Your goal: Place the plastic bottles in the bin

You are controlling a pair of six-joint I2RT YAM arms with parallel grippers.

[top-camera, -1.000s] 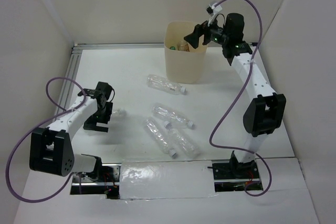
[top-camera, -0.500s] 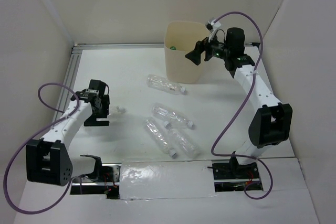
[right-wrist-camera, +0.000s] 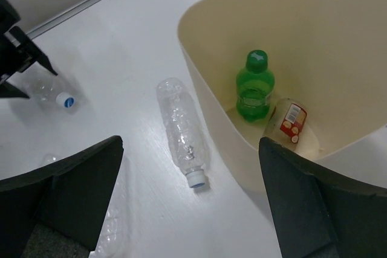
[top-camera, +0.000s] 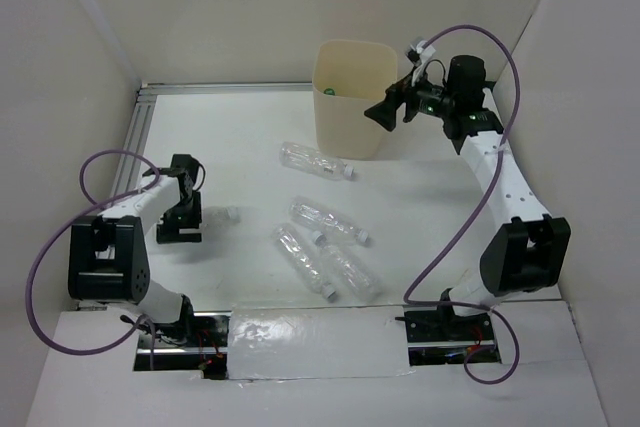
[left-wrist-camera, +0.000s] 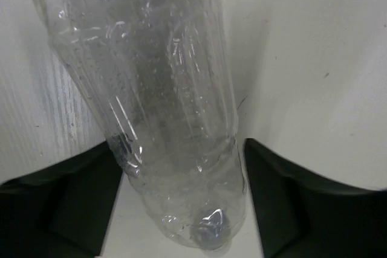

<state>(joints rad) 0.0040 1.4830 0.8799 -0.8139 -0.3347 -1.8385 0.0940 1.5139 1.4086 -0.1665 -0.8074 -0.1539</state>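
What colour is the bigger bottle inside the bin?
Green, cap included. The bottle shows best in the right wrist view.

White table [top-camera: 240, 127], clear bottles [top-camera: 316, 161] lying, beige bin [top-camera: 350, 119] standing

bin [top-camera: 345, 117] mouth: open from above | table [top-camera: 230, 137] centre: clear bottles [top-camera: 325, 217] lie crowded

Bottle [left-wrist-camera: 166, 107] inside left gripper [left-wrist-camera: 181, 200], perhaps loose
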